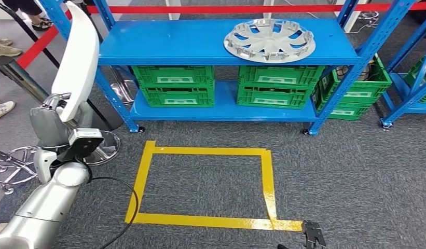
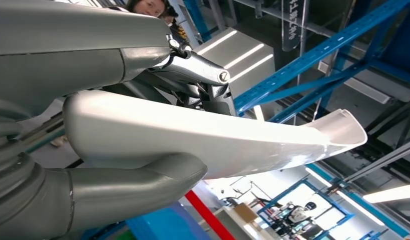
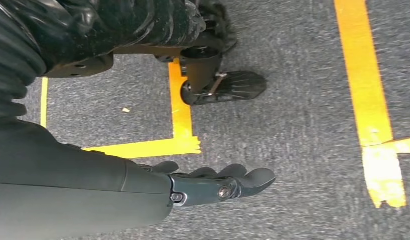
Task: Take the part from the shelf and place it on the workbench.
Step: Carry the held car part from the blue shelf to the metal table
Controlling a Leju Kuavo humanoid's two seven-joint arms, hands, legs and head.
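A long, curved white part (image 1: 81, 57) stands nearly upright at the left, in front of the blue shelf's (image 1: 164, 41) left post. My left hand (image 1: 55, 119) grips its lower end. In the left wrist view the white part (image 2: 232, 140) runs away from the camera, clamped between the thick grey thumb (image 2: 143, 180) and the fingers above it. My right hand (image 1: 313, 234) hangs low at the bottom right over the carpet. Its fingers are stretched out with nothing in them, as the right hand (image 3: 222, 182) also appears from its wrist camera.
A silver hubcap (image 1: 270, 40) lies on the shelf's top board, with green crates (image 1: 174, 85) below. A yellow tape rectangle (image 1: 148, 161) marks the grey carpet before the shelf. People's shoes (image 1: 3, 49) and a chrome chair base (image 1: 13, 166) are at the left; a red barrier tape (image 1: 242, 9) runs behind.
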